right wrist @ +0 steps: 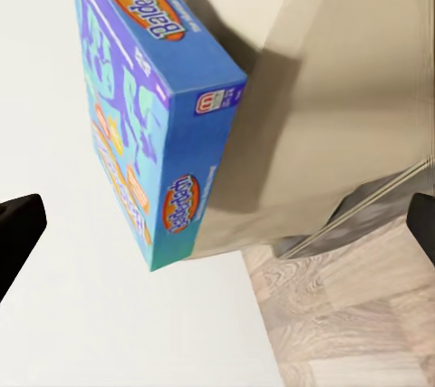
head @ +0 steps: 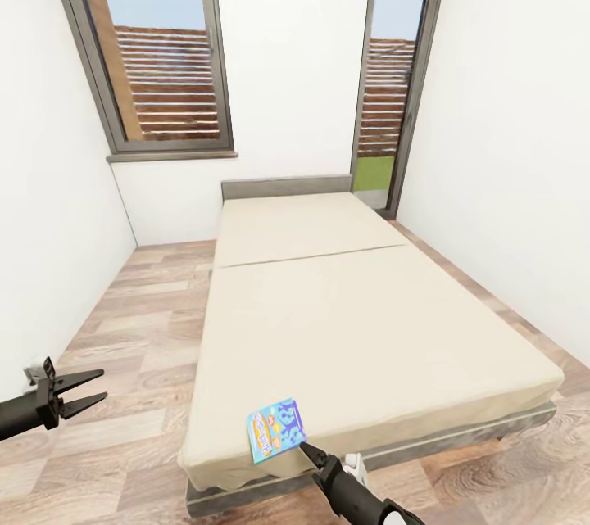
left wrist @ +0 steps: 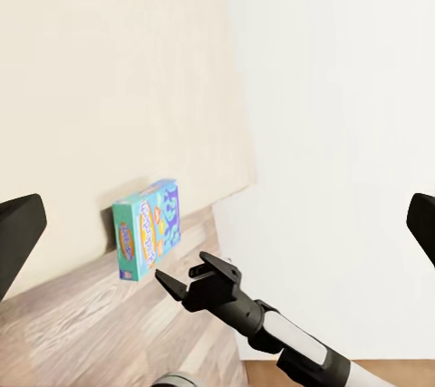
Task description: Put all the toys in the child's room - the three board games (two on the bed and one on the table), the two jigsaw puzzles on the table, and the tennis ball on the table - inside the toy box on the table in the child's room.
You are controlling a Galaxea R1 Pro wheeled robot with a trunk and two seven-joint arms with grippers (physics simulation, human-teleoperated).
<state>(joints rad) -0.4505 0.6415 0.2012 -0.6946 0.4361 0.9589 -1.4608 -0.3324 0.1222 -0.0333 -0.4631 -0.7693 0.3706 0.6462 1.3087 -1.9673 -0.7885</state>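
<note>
Blue board game (head: 276, 429) lower centre on bed (head: 369, 328) edge | my right pincer (head: 307, 451) wide beside it | left pincer (head: 86, 390) wide, lower left

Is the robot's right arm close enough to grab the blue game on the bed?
Probably yes. The right pincer is open right beside the blue game at the bed's near corner, with nothing between them.

Low bed (head: 328, 296) with beige mattress and grey frame standing on the wood-plank floor (head: 131, 427), small blue board game (head: 276, 429) lying flat near the mattress's front edge (one corner overhanging), headboard sitting against the white wall.
</note>
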